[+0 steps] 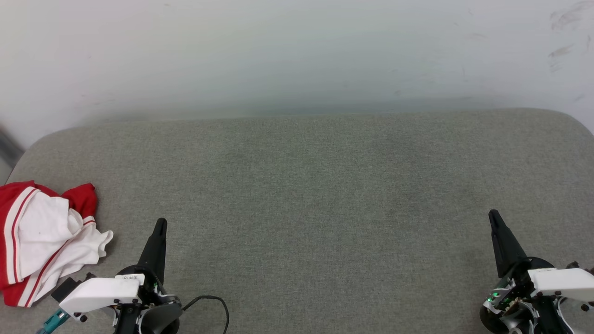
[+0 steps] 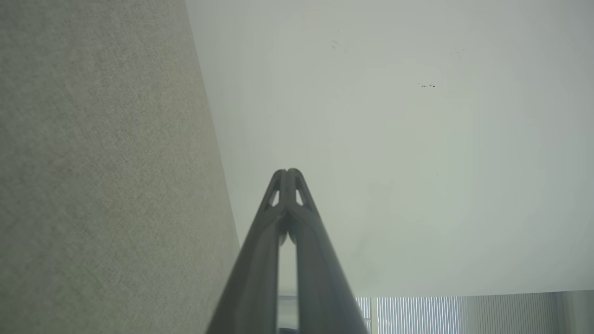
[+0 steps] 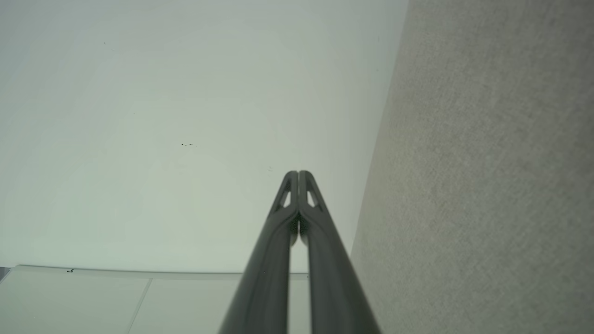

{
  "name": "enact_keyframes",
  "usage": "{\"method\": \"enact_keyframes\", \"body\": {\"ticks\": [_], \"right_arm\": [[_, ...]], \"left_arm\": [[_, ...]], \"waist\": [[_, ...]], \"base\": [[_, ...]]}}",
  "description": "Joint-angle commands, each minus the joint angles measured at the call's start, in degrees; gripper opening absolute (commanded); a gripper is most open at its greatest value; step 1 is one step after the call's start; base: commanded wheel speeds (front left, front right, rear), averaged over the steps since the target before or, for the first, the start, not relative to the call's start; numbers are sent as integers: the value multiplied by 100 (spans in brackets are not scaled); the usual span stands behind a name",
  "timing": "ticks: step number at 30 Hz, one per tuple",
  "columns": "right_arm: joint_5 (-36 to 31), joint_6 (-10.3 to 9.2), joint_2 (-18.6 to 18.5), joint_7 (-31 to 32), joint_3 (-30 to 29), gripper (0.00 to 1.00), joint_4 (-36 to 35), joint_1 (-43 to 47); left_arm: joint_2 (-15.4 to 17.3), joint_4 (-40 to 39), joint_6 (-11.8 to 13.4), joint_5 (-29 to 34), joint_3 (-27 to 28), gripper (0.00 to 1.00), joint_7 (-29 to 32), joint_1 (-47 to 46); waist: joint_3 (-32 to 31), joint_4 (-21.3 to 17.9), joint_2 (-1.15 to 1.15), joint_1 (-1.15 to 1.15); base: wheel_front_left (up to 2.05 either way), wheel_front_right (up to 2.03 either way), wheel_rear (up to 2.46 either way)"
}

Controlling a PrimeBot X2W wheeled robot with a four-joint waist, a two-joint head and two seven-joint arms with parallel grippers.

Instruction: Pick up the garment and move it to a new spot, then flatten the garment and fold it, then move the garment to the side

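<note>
Our long dark tapering left tool (image 1: 160,227) and matching right tool (image 1: 494,218) grow from white plastic wrist housings (image 1: 100,292) with dark screws — a thin black cable (image 1: 209,297) loops beside the left one.

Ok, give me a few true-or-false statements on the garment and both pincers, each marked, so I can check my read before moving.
1. The garment lies crumpled at the left end of the grey padded surface. True.
2. The left pincer grips the garment. False: it is shut on nothing, with its tips beside the cloth.
3. The right pincer is open. False: its fingers are pressed together and hold nothing.
4. The garment is red and white. True.
</note>
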Motion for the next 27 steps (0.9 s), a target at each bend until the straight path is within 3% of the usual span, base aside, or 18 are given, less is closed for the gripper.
{"method": "enact_keyframes", "body": {"ticks": [1,27], "right_arm": [[-32,-2,16,-2,-2,0,8,-71],[-30,-2,16,-5,0,0,8,-71]], "left_arm": [[-6,0,-15,0,10,0,12,-33],[-6,0,-15,0,8,0,12,-33]], "waist": [[0,0,0,0],[0,0,0,0]], "base": [[0,0,0],[0,0,0]]}}
